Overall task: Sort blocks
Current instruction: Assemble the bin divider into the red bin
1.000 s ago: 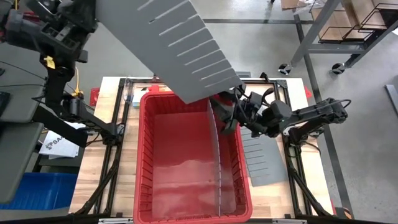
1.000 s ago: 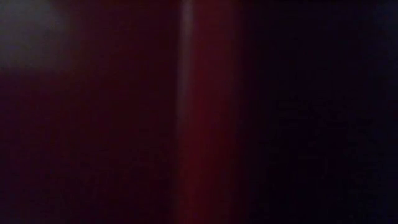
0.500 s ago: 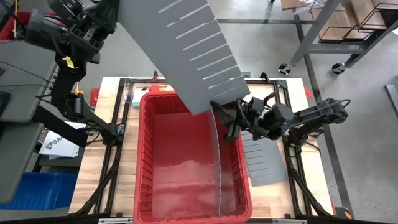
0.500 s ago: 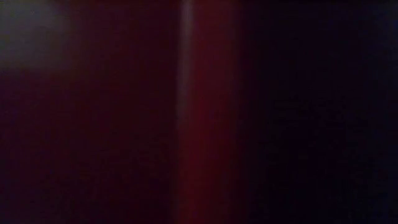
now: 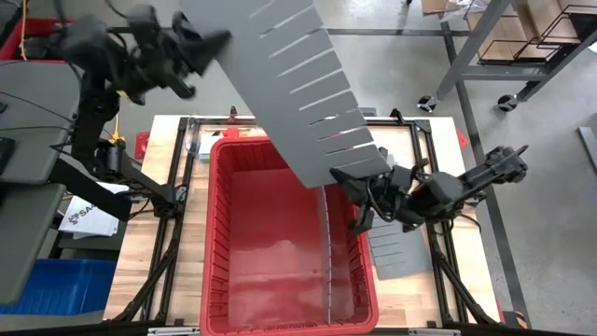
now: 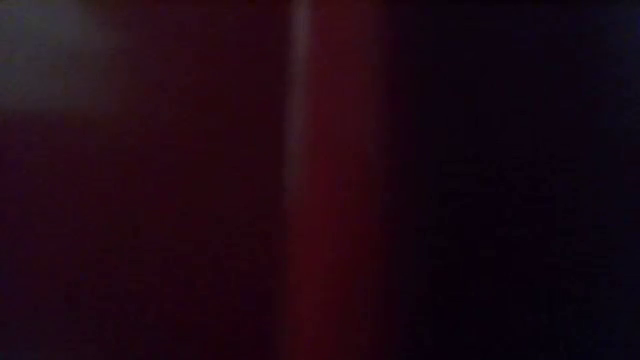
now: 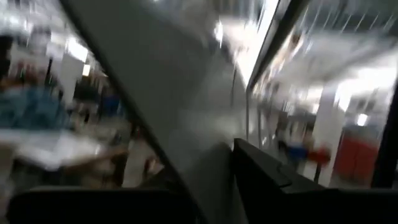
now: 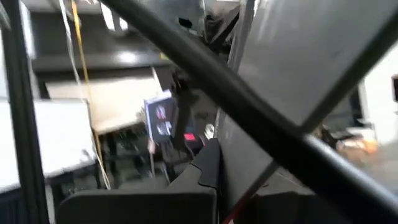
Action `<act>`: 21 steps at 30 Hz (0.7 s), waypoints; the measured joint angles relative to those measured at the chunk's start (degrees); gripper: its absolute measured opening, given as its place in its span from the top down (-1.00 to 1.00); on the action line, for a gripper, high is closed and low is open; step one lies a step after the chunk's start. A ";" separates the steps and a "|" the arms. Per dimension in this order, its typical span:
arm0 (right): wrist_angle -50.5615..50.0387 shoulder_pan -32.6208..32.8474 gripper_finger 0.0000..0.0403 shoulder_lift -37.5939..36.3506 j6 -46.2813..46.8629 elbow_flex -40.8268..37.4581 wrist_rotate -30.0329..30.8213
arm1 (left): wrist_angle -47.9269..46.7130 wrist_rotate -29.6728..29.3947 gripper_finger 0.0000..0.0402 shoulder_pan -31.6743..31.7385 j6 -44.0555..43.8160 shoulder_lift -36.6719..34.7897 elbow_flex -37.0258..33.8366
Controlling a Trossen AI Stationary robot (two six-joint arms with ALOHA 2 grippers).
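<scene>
Overhead, we see our left gripper [image 5: 201, 47] raised high beyond the table's far left corner, at the upper end of a big grey slotted sheet [image 5: 298, 84] that slants down across the far rim of the red bin [image 5: 219, 243]. Whether its jaws pinch that sheet or stand slack we cannot tell; in our left wrist view the sheet [image 7: 180, 106] fills the middle in a blur, running beside one dark finger [image 7: 280, 186]. Our right gripper [image 5: 359, 191] sits at the sheet's lower end, over the bin's right side, with jaws closed; whether they clamp the sheet's edge we cannot tell. In our right wrist view the sheet [image 8: 298, 56] stands close ahead. A divider [image 5: 326, 247] stands upright inside the bin, and another sheet [image 5: 399, 247] lies flat on the table just right of the bin. No blocks show in any view, so we cannot say where they lie. Our low view is dark red and tells nothing.
</scene>
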 joint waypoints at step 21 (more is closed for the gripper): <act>-30.88 20.70 1.00 -10.99 16.56 0.04 21.06 | -41.25 -3.43 0.16 -3.08 4.31 0.03 -0.24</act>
